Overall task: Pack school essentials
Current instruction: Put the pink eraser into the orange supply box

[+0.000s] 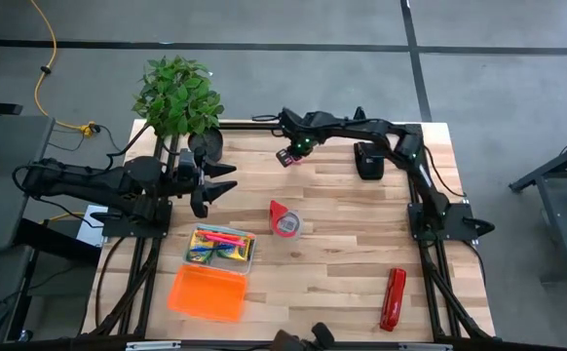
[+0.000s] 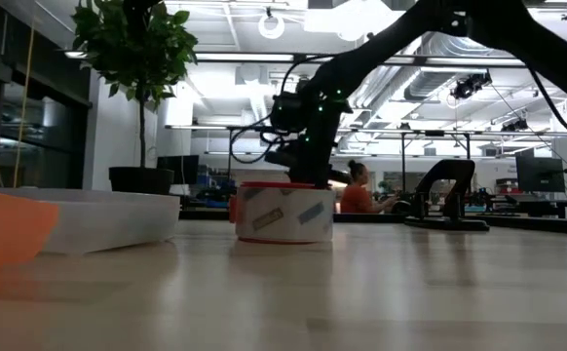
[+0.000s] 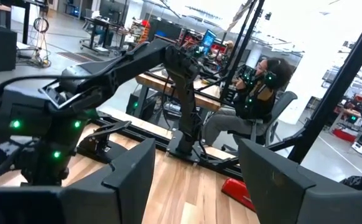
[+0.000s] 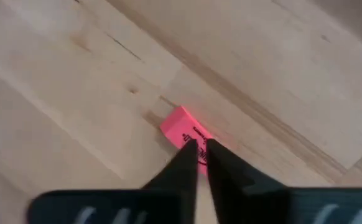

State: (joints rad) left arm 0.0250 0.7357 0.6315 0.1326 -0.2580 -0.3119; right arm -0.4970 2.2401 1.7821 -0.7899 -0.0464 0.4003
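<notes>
A tiny pink piece (image 4: 182, 127) is at the far middle of the wooden table (image 1: 342, 263); it also shows in the high view (image 1: 287, 157). My right gripper (image 4: 199, 148) reaches over from the right and is shut at its near corner. My left gripper (image 1: 221, 189) hovers open and empty at the table's left, beside the plant pot. A clear box (image 1: 222, 249) near the front left holds pink-red markers, a teal pencil and yellow-green things. The crayon boxes and the pen cannot be told apart in it. My right gripper pinches the pink piece's near corner (image 4: 193, 142) between its two fingertips, coming from above and pointing down. The rest of the piece sticks out past the fingertips, its broad face up. Whether it rests on the table or is just clear of it, I cannot tell.
A red tape roll (image 1: 285, 220) stands mid-table, between the pink piece and the clear box. An orange lid (image 1: 206, 292) lies at the front left, a long red stapler (image 1: 393, 298) at the front right. A potted plant (image 1: 178, 97) and a black block (image 1: 369, 161) are at the far edge.
</notes>
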